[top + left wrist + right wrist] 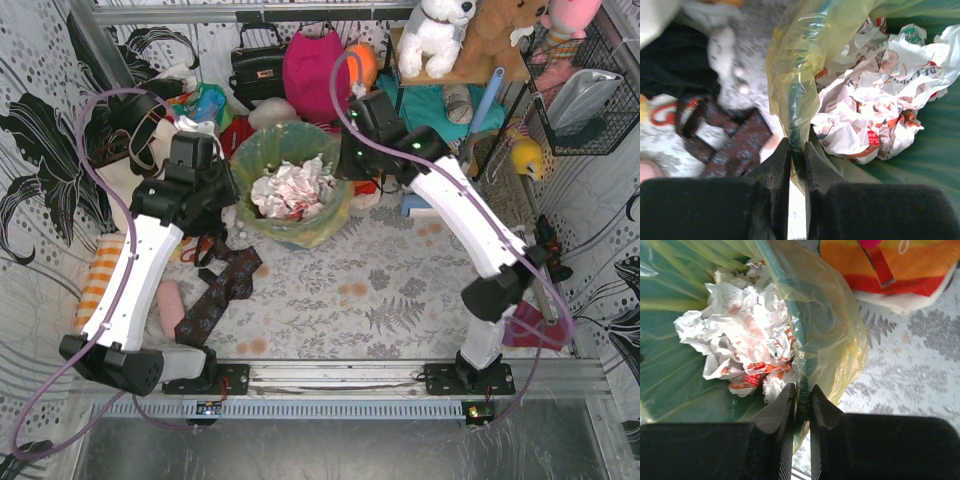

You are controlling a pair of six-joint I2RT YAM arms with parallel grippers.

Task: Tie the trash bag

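- trash bag [328, 222]: see-through yellow-green, looks darker green inside
- crumpled paper [290, 190]: white with red-orange print all over
- tablecloth [400, 300]: pale grey, fern-leaf pattern, a few orange blotches
- necktie [218, 298]: dark maroon-brown with tiny pale specks
- pink handbag [315, 62]: hot pink, next to a black handbag [258, 65]
- wall sheeting [40, 150]: white, big black flowers and dots
- folded cloth [98, 280]: orange and white stripes

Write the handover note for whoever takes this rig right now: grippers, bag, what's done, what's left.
Left gripper: shut on the trash bag rim, left side.
Right gripper: shut on the opposite rim.
Bag: mouth open, upright mid-table, crumpled paper inside.
Done: both rim grips.
Left: lift the edges free, gather, knot; no knot yet.
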